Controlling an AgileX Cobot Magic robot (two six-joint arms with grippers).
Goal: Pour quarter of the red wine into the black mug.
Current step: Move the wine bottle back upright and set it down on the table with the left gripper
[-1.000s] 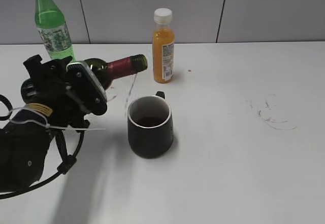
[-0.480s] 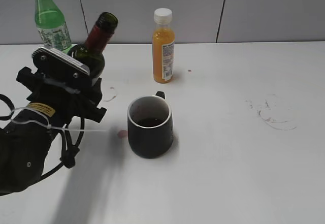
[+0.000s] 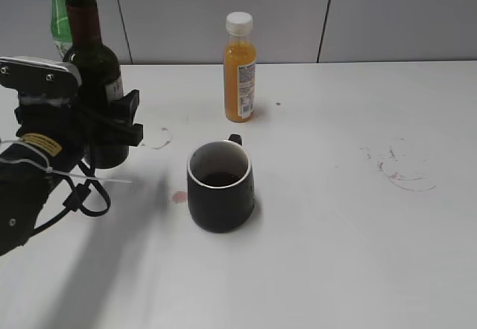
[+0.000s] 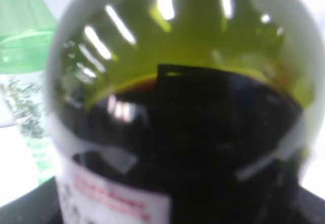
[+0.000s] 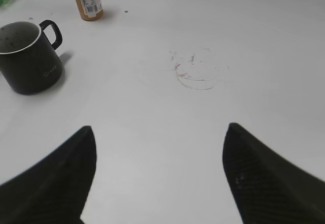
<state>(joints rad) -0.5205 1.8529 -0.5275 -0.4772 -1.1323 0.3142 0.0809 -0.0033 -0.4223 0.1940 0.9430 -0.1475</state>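
The red wine bottle [image 3: 93, 68] stands upright at the left of the table, dark glass with a dark red neck and open mouth. My left gripper [image 3: 104, 131] is shut on its body. In the left wrist view the bottle [image 4: 193, 132] fills the frame, with wine inside up to its shoulder. The black mug [image 3: 218, 187] sits right of the bottle, apart from it, with dark wine in its dark grey inside. It also shows in the right wrist view [image 5: 28, 59]. My right gripper [image 5: 160, 132] is open and empty above bare table.
An orange juice bottle [image 3: 239, 68] with a white cap stands behind the mug. A green plastic bottle [image 3: 58, 16] stands behind the wine bottle. A small red spill [image 3: 177, 197] lies left of the mug. Faint ring stains [image 3: 402, 172] mark the table at right.
The wine bottle has swung from lying tilted over the mug, pouring, back to upright, and moved left with my left gripper. A red spill now shows left of the mug.
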